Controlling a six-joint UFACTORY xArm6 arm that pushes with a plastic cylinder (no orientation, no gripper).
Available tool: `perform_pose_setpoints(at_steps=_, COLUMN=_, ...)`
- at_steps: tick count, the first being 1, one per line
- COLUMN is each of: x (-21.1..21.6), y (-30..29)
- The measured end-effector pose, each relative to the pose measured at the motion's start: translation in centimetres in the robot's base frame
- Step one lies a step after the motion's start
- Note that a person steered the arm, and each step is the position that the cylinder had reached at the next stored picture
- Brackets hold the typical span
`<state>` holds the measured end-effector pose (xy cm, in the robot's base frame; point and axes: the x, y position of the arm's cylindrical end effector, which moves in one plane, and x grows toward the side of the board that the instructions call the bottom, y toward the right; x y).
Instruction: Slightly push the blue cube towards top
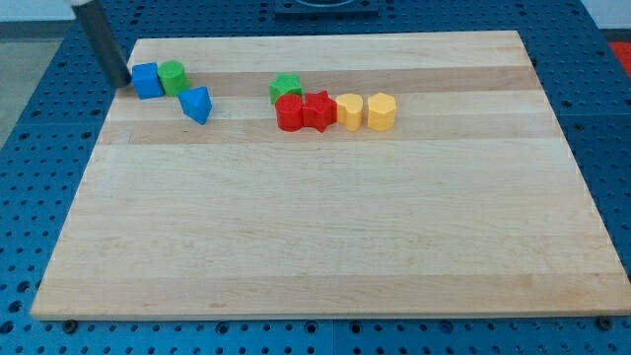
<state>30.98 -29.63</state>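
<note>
The blue cube (147, 80) sits near the top left of the wooden board (325, 237). A green cylinder (173, 76) touches its right side. A blue triangular block (197, 104) lies just below and right of them. My tip (121, 82) is at the end of the dark rod coming down from the view's top left, just left of the blue cube, very close to or touching its left side.
A green star (286, 87) sits near the top middle, above a row of a red cylinder (289, 112), a red star (317, 110), a yellow block (349, 111) and a yellow hexagon (382, 110). The board's left edge is close to my tip.
</note>
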Motion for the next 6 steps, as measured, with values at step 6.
perform_pose_setpoints(at_steps=6, x=-3.5, y=3.6)
